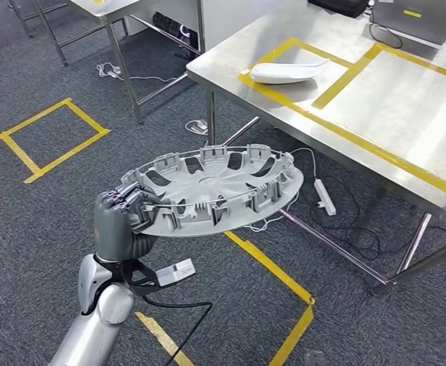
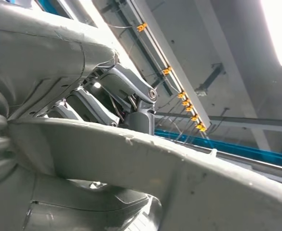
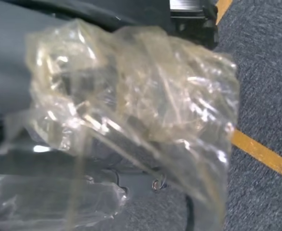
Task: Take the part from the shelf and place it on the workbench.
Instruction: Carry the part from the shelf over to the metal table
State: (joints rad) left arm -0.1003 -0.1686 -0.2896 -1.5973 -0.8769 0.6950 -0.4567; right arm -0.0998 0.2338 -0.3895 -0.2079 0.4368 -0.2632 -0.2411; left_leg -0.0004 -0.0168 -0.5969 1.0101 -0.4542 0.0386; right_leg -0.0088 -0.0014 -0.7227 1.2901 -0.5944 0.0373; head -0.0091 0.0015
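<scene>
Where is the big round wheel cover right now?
In the head view, the wheel cover is in the air over the carpet, held flat at its rim by the robot's left hand, just in front of the steel workbench.

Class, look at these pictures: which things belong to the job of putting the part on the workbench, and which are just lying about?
Belong to the job:
left hand, gripping the part's rim
grey wheel-cover part
steel workbench

Just lying about:
white curved piece on the workbench
power strip on the carpet
crumpled clear plastic
</scene>
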